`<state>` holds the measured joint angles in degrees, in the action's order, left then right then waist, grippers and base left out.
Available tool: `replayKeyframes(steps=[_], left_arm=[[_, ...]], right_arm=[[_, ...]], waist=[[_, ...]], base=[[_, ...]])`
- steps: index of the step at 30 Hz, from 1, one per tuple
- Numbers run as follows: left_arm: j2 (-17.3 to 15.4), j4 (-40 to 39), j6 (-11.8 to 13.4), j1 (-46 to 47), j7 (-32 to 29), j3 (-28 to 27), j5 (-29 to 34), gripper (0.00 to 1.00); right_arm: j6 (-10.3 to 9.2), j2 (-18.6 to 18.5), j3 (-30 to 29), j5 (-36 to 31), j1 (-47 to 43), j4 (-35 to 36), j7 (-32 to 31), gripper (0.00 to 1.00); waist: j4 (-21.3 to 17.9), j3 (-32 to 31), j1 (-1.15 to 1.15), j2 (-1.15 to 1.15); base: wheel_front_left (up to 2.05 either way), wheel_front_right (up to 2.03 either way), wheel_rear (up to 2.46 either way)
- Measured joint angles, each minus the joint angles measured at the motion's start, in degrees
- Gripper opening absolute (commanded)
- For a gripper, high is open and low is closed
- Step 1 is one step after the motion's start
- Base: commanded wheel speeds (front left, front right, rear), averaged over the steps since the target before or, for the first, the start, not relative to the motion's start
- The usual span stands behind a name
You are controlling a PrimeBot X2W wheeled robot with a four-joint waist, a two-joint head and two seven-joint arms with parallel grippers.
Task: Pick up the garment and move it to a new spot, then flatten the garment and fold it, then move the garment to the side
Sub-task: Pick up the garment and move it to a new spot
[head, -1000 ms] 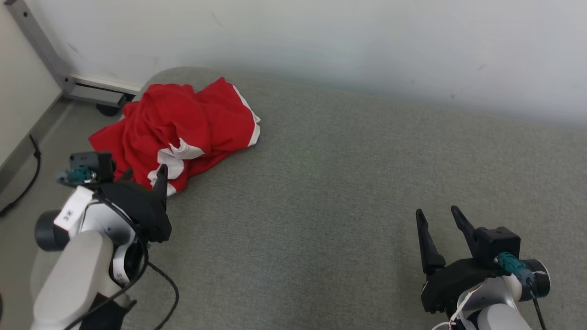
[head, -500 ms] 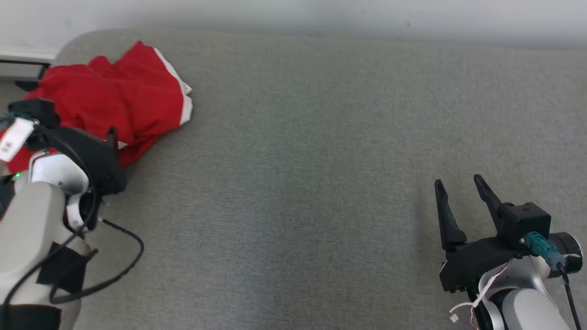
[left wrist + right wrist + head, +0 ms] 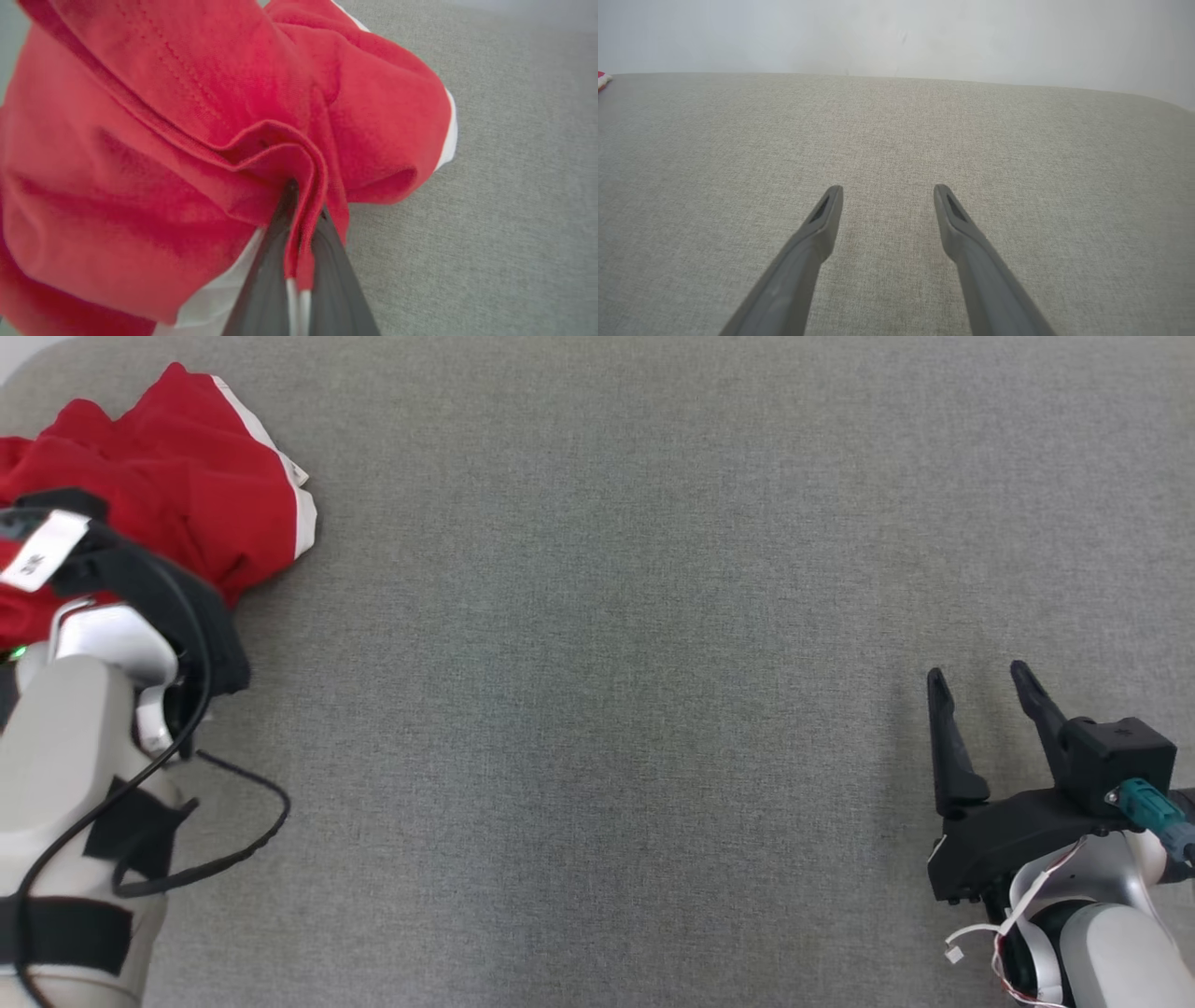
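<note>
Here, one garment (image 3: 163, 116) is pinched by the left gripper (image 3: 306, 200) (right gripper (image 3: 977, 672): two fingers (image 3: 948, 747) spread).

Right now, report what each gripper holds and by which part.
The left gripper is shut on the red garment, pinching a fold of cloth by its white-trimmed edge. The right gripper is open and holds nothing.

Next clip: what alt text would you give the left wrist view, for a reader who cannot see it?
The left claw is shut on a fold of a crumpled red garment with white trim, pinched between its two dark fingers. The cloth bulks across the left and middle of the view, with the grey fabric surface to the right.
</note>
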<state>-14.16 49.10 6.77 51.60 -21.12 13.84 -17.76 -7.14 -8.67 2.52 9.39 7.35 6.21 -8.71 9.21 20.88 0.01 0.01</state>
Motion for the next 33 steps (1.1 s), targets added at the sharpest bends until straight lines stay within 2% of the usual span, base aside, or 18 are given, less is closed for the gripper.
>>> replayKeyframes(steps=[3, 13, 17, 23, 30, 33], left_arm=[[1.6, 1.6, 0.3, 1.6, 0.2, 0.5, 0.2, 0.0], [1.9, 5.4, 0.3, 6.7, 4.1, 1.5, 2.3, 0.0], [3.4, 5.5, 0.2, 9.7, 6.8, 2.1, 2.7, 0.0], [5.6, 5.7, -2.2, 13.1, 10.2, 4.2, 3.6, 0.0], [11.2, 5.5, -4.5, 13.7, 13.2, 7.0, 4.8, 0.0], [11.9, 4.0, -5.6, 13.7, 14.3, 7.6, 4.6, 0.0]], right_arm=[[-0.01, 0.2, 0.2, 0.0, 0.1, -0.2, -0.6, 1.0], [-0.01, 2.3, 1.2, 0.3, 0.4, -2.9, -0.9, 1.0], [-0.01, 3.2, 1.2, 0.8, 0.4, -4.8, -0.8, 1.0], [-0.01, 4.4, 1.4, 2.0, 0.3, -7.8, 0.2, 1.0], [-0.01, 5.1, 1.0, 2.8, -0.2, -10.6, 1.5, 1.0], [-0.01, 5.3, 1.6, 3.0, -0.8, -11.0, 1.9, 1.0]], waist=[[0.5, -0.1, 0.0, 0.0], [1.3, -4.0, -0.01, -0.01], [1.3, -6.3, -0.01, -0.01], [0.9, -10.3, -0.01, -0.01], [-0.8, -15.4, -0.02, -0.01], [-2.2, -17.4, -0.03, -0.02]], base=[[0.0, 0.0, 0.0], [0.0, 0.0, 0.0], [0.0, 0.0, 0.0], [0.0, 0.0, 0.0], [0.0, 0.0, 0.0], [0.0, 0.0, 0.0]])
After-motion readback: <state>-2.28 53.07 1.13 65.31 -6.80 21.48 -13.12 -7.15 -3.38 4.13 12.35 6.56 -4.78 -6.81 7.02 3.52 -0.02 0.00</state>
